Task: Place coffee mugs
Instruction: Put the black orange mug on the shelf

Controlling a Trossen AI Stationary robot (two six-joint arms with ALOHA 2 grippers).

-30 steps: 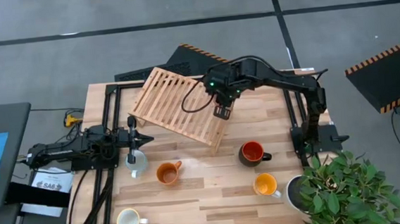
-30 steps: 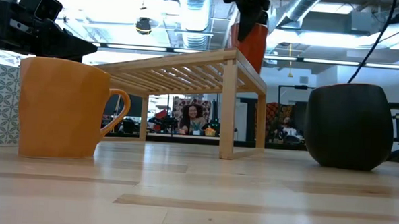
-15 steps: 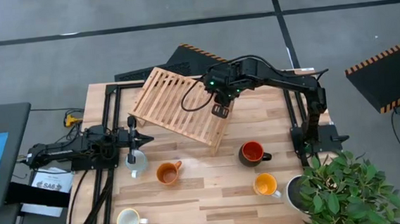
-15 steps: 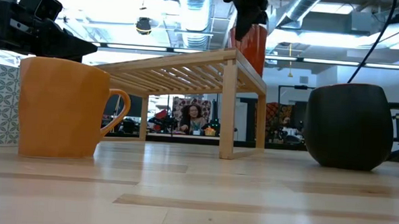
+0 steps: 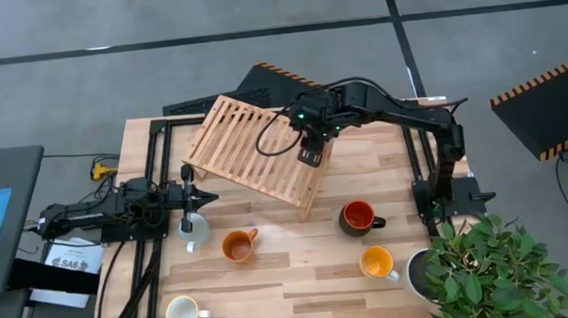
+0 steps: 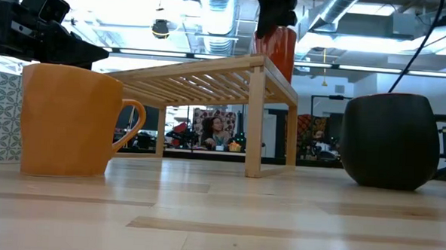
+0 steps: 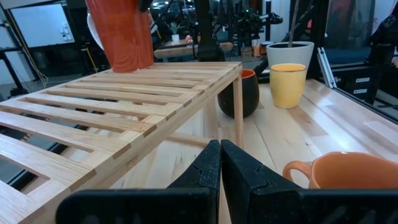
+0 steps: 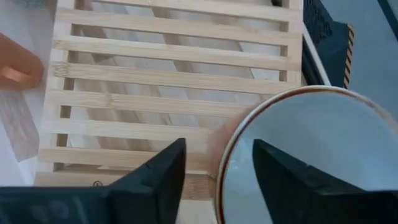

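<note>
High view: the right gripper [image 5: 310,149] sits over the right end of the slatted rack [image 5: 253,151], which lies angled on the table [image 5: 302,268]. The left gripper [image 5: 188,197] rests at the table's left side, just above a pale blue-grey mug [image 5: 195,231]. In front of the rack stand a brownish-orange mug [image 5: 237,245], a dark mug [image 5: 357,216] with red inside, a yellow mug [image 5: 376,262] and a cream mug [image 5: 182,311]. A potted plant [image 5: 482,265] fills the right front corner.

Low view: a terracotta mug [image 6: 277,52] stands upright on the rack's right end, the right gripper directly above it. The brownish-orange mug and the dark mug stand on the table in the foreground.

Left wrist view: the left gripper's fingers are closed together, holding nothing. The terracotta mug stands on the rack top.

Right wrist view: the right gripper's fingers [image 8: 154,177] stand spread, one on either side of the terracotta mug's rim, whose white inside shows; contact cannot be told.
</note>
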